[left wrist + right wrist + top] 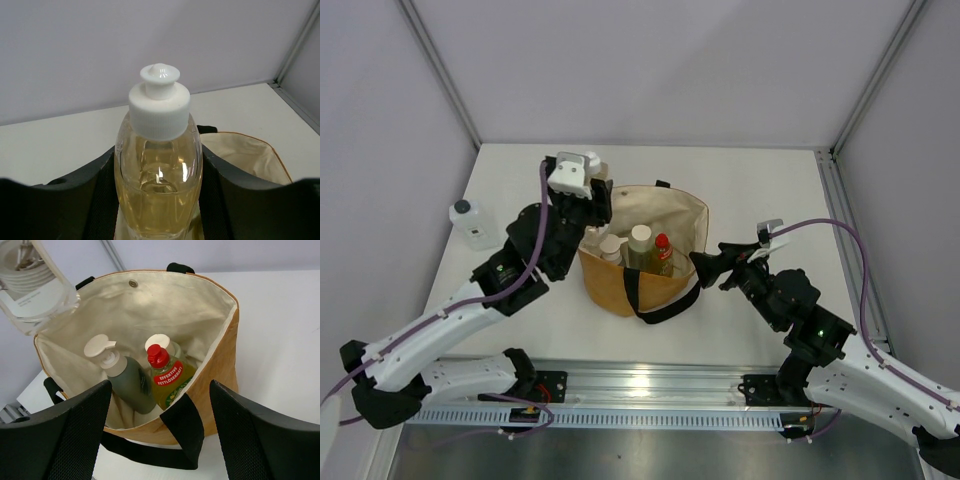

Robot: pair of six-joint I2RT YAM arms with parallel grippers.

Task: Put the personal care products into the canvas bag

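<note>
My left gripper (597, 186) (157, 167) is shut on the amber bottle (157, 170), upright, white cap (593, 161) up, raised by the far left corner of the canvas bag (610, 285). The bag stands open mid-table and also shows in the left wrist view (250, 155) and the right wrist view (220, 365). Inside lean the grey-green bottle (130, 382) with beige cap (610, 247) and the yellow bottle (170, 377) with red cap (663, 243). A pale cap (159, 342) shows behind it. My right gripper (705, 265) (160, 390) is open at the bag's right rim. The clear square bottle (472, 223) stands far left.
The bag's black strap (187, 425) hangs over its near wall between my right fingers. Metal frame posts (825, 155) rise at the table's back corners, and a rail (640, 385) runs along the near edge. A translucent piece (35, 290) fills the right wrist view's upper left corner.
</note>
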